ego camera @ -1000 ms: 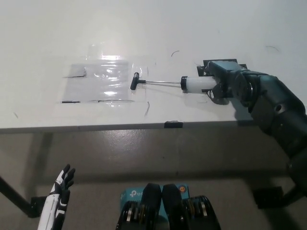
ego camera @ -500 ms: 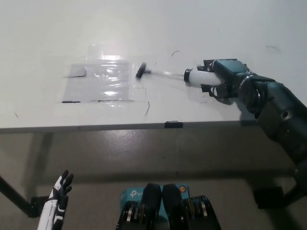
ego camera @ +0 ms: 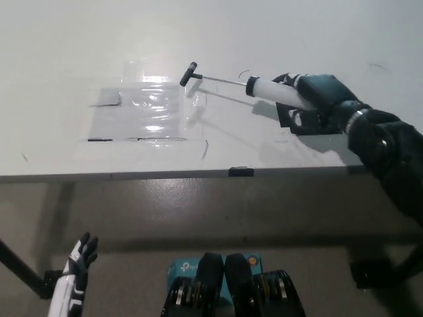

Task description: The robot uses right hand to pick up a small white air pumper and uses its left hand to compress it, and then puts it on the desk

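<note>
Above the right part of the white desk (ego camera: pixel 59 59), the black right hand (ego camera: pixel 317 99) grips the barrel of the small white air pumper (ego camera: pixel 274 90), which appears raised off the surface, its thin rod stretching left to a black T-handle (ego camera: pixel 189 74) over a clear plastic sheet (ego camera: pixel 142 112). Down at the lower left, below the desk edge, the white left hand (ego camera: pixel 78 261) rests with fingers apart, holding nothing. To do this step well, the right hand should probably hold the barrel steady and level, handle pointing left, so the left hand can rise, meet the T-handle squarely and push straight along the rod.
</note>
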You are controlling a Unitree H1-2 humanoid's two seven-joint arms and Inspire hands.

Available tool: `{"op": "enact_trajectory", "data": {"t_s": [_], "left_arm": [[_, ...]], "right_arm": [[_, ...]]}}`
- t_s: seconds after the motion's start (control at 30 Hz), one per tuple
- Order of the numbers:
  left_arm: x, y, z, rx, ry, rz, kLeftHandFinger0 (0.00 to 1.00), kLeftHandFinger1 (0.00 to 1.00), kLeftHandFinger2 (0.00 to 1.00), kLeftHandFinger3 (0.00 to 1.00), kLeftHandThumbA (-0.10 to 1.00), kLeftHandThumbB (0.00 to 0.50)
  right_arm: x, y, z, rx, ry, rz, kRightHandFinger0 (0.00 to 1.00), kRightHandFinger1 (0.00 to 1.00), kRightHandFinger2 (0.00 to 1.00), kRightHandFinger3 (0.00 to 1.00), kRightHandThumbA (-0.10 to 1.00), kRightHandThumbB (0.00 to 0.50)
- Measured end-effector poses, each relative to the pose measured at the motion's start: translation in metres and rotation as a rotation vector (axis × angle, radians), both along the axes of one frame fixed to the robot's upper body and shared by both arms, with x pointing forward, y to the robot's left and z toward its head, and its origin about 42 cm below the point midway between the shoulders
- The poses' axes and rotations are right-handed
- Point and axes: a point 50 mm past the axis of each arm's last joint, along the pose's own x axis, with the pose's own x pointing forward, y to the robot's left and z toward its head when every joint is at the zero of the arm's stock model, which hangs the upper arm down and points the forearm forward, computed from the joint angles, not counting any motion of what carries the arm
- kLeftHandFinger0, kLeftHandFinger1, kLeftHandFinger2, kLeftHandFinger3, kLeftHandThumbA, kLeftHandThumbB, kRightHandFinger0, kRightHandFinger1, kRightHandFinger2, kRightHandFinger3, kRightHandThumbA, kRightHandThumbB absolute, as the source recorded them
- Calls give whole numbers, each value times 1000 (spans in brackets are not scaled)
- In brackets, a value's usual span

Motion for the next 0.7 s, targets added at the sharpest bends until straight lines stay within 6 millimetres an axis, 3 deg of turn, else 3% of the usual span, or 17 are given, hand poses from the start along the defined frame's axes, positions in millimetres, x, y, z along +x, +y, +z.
{"op": "enact_trajectory", "data": {"t_s": [0.03, 0.13, 0.17, 0.23, 0.27, 0.43, 0.7], "left_arm": [[2, 0, 7, -5, -21, 2, 1000, 1000, 1000, 1000, 1000, 104], [10, 3, 26, -14, -84, 10, 1000, 1000, 1000, 1000, 1000, 91], [14, 4, 32, -18, -104, 15, 1000, 1000, 1000, 1000, 1000, 107], [20, 7, 41, -26, -128, 25, 1000, 1000, 1000, 1000, 1000, 93], [23, 8, 46, -29, -139, 30, 1000, 1000, 1000, 1000, 1000, 95], [41, 12, 66, -43, -191, 46, 1000, 1000, 1000, 1000, 1000, 65], [70, 8, 99, -53, -268, 43, 1000, 1000, 1000, 1000, 1000, 123]], "right_arm": [[-5, -3, 2, 7, -12, 11, 28, 430, 720, 821, -100, 131], [-18, -7, 5, 14, -29, 39, 23, 403, 697, 820, -100, 125], [-24, -6, 7, 16, -37, 56, 2, 350, 632, 734, -100, 122], [-35, -3, 9, 18, -45, 86, 0, 297, 562, 595, -100, 123], [-40, -1, 9, 20, -46, 101, 0, 305, 572, 581, -100, 128], [-63, 7, 18, 30, -52, 164, 0, 360, 664, 683, -100, 137], [-110, 10, 31, 98, -89, 237, 25, 405, 713, 738, -100, 162]]}}
